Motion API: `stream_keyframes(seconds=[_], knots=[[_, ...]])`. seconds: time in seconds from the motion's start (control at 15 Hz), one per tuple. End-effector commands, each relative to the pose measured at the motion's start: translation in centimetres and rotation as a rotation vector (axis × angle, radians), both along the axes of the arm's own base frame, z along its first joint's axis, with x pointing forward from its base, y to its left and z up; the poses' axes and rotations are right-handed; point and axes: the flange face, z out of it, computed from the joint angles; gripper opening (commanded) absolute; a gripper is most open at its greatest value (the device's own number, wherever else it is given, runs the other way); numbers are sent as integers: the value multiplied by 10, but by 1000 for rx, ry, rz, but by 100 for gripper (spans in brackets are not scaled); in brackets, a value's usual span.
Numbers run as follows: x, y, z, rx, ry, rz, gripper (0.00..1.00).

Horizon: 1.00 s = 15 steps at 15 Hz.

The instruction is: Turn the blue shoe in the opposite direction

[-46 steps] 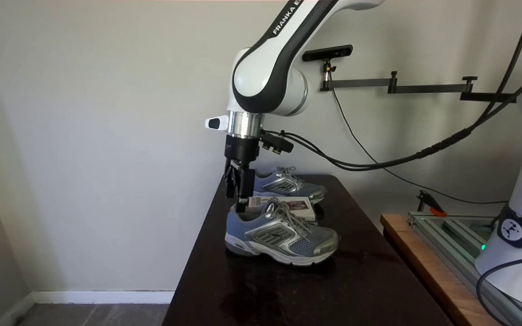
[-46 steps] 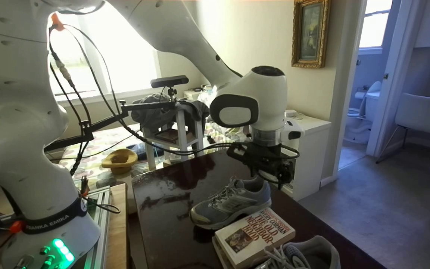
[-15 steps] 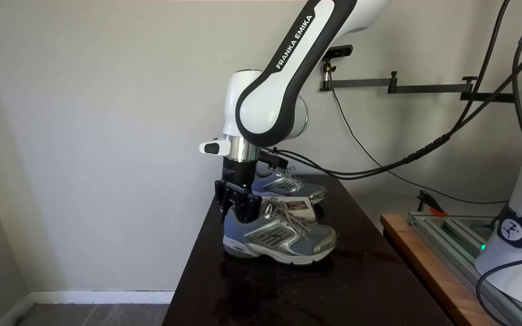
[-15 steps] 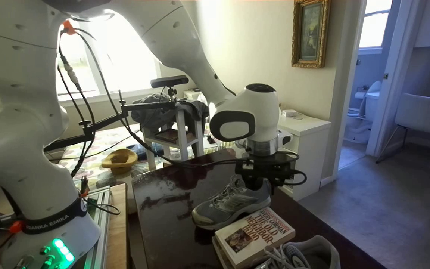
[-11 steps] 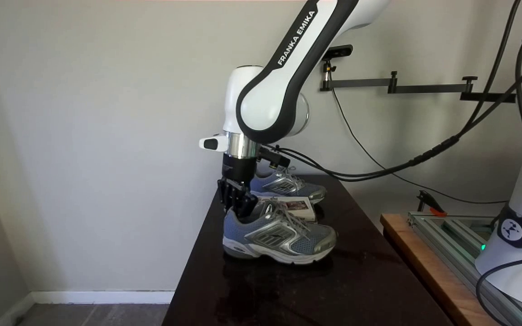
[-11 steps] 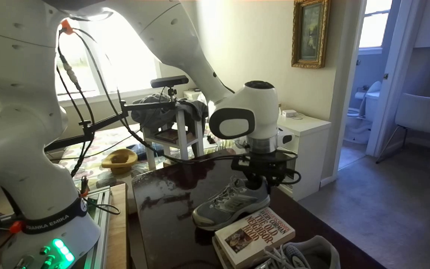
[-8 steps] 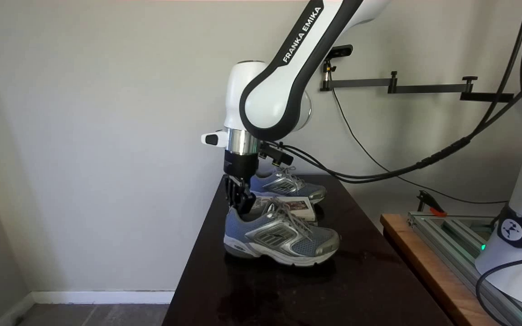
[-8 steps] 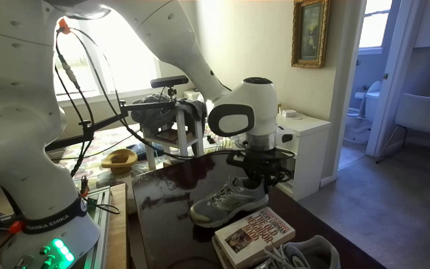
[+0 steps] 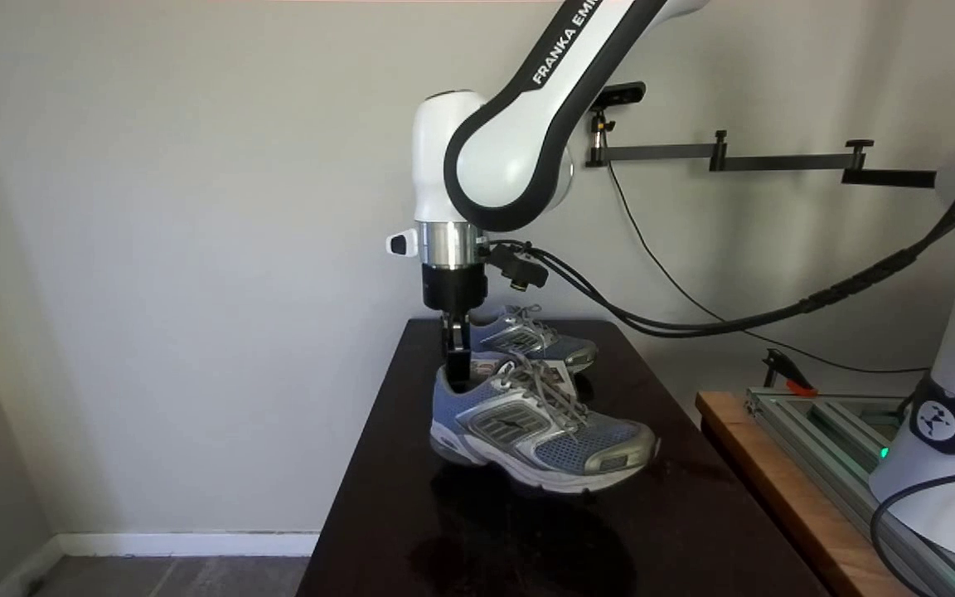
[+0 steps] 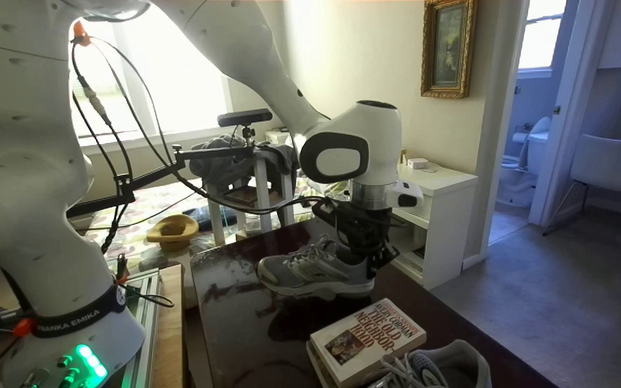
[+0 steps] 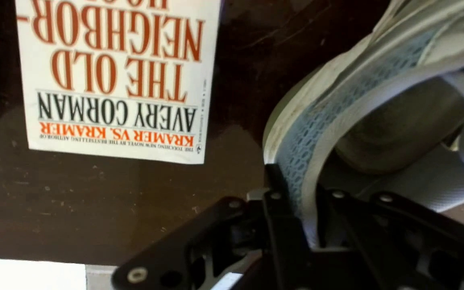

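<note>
The blue shoe [image 9: 527, 423], grey-silver mesh with blue accents, hangs by its heel from my gripper [image 9: 458, 373], toe pointing toward the robot's base. Beneath it a dark reflection shows on the tabletop, and the sole looks slightly raised. In the wrist view my gripper [image 11: 299, 191] pinches the blue mesh heel collar, one finger [image 11: 277, 181] outside the shoe and the opposite one inside its opening. The blue shoe [image 10: 316, 272] also shows from its other side in an exterior view. Its heel is partly hidden by the gripper [image 10: 367, 261].
A near-identical shoe [image 9: 531, 340] stands at the table's near end, close to the frame's lower edge in an exterior view [image 10: 445, 366]. Between both shoes lies a paperback book [image 10: 370, 339], also in the wrist view [image 11: 115, 88]. A white cabinet [image 10: 445, 215] adjoins the dark table [image 10: 229, 312].
The jaws have closed on the heel collar. My gripper has risen, and the blue shoe has come up with it, shifting away from the book and swinging its toe slightly.
</note>
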Motion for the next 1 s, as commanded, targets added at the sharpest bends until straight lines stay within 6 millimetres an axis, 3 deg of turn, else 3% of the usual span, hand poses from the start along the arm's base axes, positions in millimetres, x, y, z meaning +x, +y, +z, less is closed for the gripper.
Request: stream_keyframes(seconds=[0.0, 0.07, 0.13, 0.47, 0.53, 0.93], knots=[[-13, 6, 26, 10, 28, -88, 3], [-14, 6, 30, 18, 31, -96, 3], [-3, 2, 13, 8, 20, -64, 11], [-8, 3, 21, 12, 25, -81, 11], [-9, 3, 21, 12, 26, -81, 3], [-6, -2, 12, -11, -5, -462, 3]])
